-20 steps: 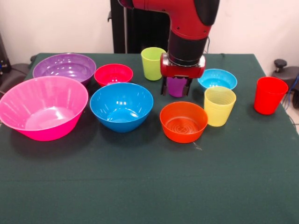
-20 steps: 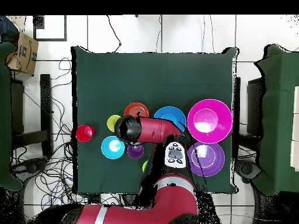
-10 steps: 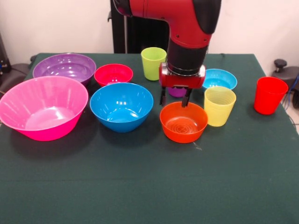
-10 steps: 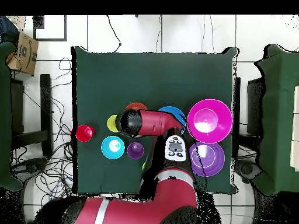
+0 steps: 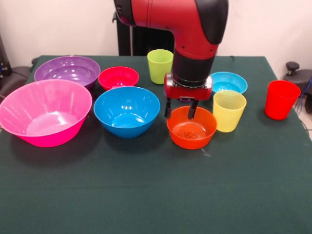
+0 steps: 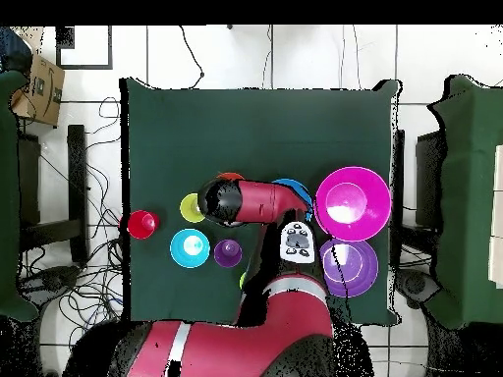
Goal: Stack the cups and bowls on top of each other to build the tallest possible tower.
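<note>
The red and black arm's gripper [image 5: 180, 108] hangs over the far rim of the small orange plastic bowl [image 5: 191, 127], its two dark fingers spread apart with nothing between them — the left tip outside the rim, the other just above the bowl's inside. That bowl is glossy, round and ribbed with fine concentric rings on its floor. All ten pieces stand apart on the dark green cloth-covered table [image 5: 156, 195], none stacked. Just right of the orange bowl stands the yellow tapered plastic tumbler [image 5: 229, 110], its wall finely ridged; beyond it lies the shallow light blue plastic bowl [image 5: 228, 81], and off to the right the smooth red tapered tumbler [image 5: 281, 99]. Left of the orange bowl sits the medium blue plastic bowl [image 5: 126, 110], then the very large pink bowl [image 5: 45, 112] with faint fluted sides. Behind them are the large purple bowl [image 5: 67, 70], the small red bowl [image 5: 118, 77] and the lime green tumbler [image 5: 159, 66]. The translucent purple tumbler [image 6: 228, 253] shows clearly only from overhead — beside the light blue bowl.
</note>
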